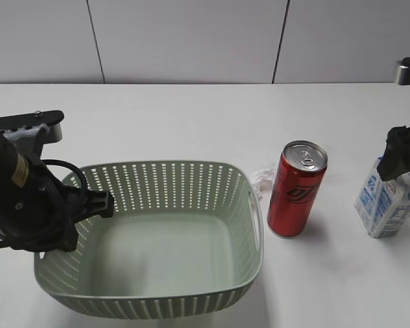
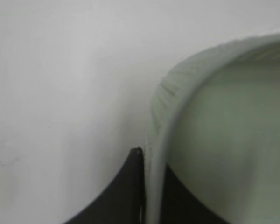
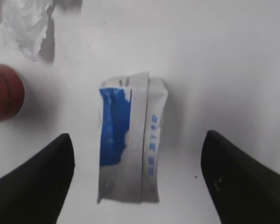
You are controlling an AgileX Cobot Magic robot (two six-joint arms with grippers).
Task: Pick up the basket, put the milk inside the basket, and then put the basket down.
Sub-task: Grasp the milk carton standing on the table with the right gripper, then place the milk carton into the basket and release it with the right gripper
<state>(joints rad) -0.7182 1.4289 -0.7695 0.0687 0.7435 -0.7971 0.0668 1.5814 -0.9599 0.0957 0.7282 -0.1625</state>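
Note:
The pale sage-green basket (image 1: 157, 239) sits at the front left of the white table. My left gripper (image 1: 99, 203) is shut on its left rim; in the left wrist view its two black fingers (image 2: 151, 186) pinch the basket wall (image 2: 177, 93) from either side. The milk (image 1: 389, 205), a white and blue carton, stands at the far right. My right gripper (image 1: 403, 154) hovers just above it, open. In the right wrist view the milk (image 3: 130, 140) lies between the two spread fingers (image 3: 137, 182), which do not touch it.
A red soda can (image 1: 297, 188) stands between the basket and the milk; its edge shows in the right wrist view (image 3: 2, 95). Crumpled white tissue (image 1: 262, 179) lies behind the can, also in the right wrist view (image 3: 25, 23). A wall runs along the back.

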